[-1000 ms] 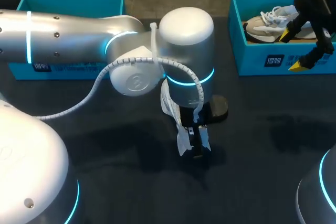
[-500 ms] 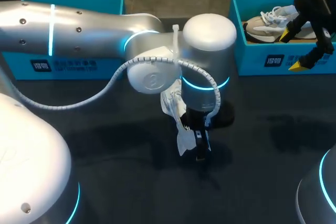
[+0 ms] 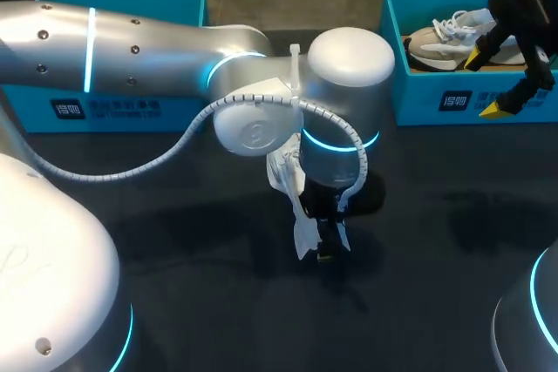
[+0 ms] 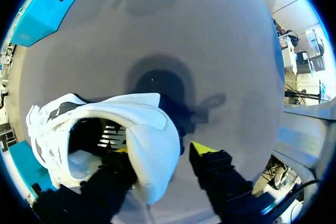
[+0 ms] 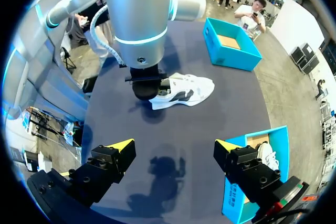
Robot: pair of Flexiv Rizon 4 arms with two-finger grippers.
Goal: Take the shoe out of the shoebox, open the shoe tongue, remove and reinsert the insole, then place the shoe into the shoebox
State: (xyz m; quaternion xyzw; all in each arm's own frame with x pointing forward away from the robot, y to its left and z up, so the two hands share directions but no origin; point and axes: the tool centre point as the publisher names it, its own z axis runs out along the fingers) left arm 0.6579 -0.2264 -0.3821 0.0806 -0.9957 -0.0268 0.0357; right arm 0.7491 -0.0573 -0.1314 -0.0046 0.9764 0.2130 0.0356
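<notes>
A white shoe (image 5: 184, 92) stands upright on the dark table's middle. In the head view it (image 3: 301, 234) is mostly hidden under my left wrist. My left gripper (image 4: 160, 150) points down at its heel end. One finger is inside the shoe's opening and the other (image 4: 205, 153) is outside. The white heel wall (image 4: 149, 150) stands between them, and a thin gap shows beside the outer finger. My right gripper (image 3: 486, 84) hangs open and empty over the right shoebox (image 3: 436, 98), which holds a second shoe (image 3: 445, 37).
A second teal shoebox (image 3: 113, 106) stands at the back left, partly behind my left arm. The right wrist view shows it (image 5: 231, 43) open, with only a brown floor inside. Dark table lies between my right gripper (image 5: 173, 145) and the shoe.
My left arm has shifted to the right and settled over the shoe's heel, and its fingers have drawn closer together. My right arm has stayed still.
</notes>
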